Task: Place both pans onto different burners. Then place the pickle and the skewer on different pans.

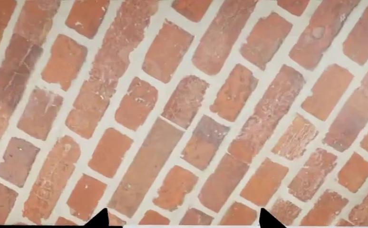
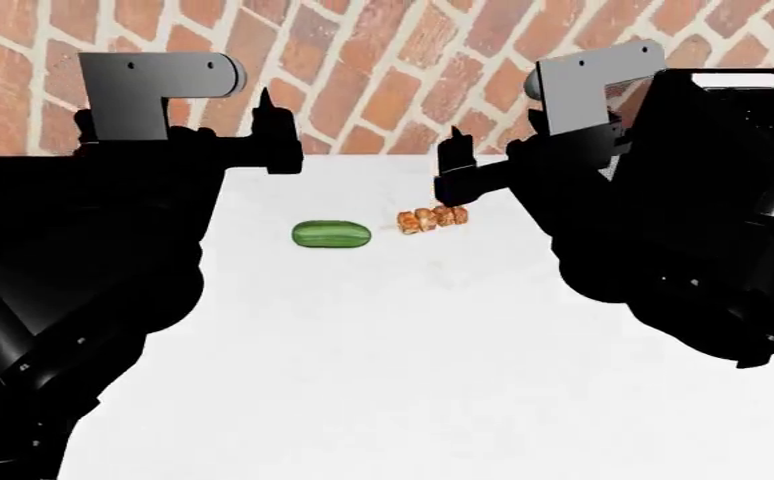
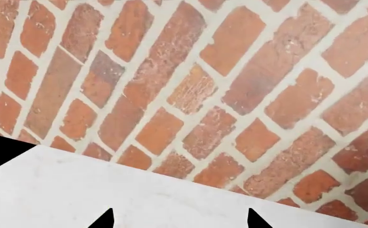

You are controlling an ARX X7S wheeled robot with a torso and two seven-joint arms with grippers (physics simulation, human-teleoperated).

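On the white counter [image 2: 401, 350] lie the green pickle [image 2: 331, 234] and, to its right, the skewer [image 2: 433, 217] with orange-brown chunks. My left gripper [image 2: 272, 125] hovers up and left of the pickle, facing the brick wall, open and empty [image 1: 184, 221]. Just right of the skewer and above it is my right gripper [image 2: 454, 165], also open with nothing between its fingers [image 3: 179, 219]. Both pans are out of view. A corner of the black stove [image 2: 761, 105] shows behind my right arm; its burners are not clearly visible.
A red brick wall [image 2: 387, 60] runs along the counter's far edge and shows in both wrist views [image 1: 184, 104] [image 3: 235, 85]. My dark arms cover the left and right sides of the head view.
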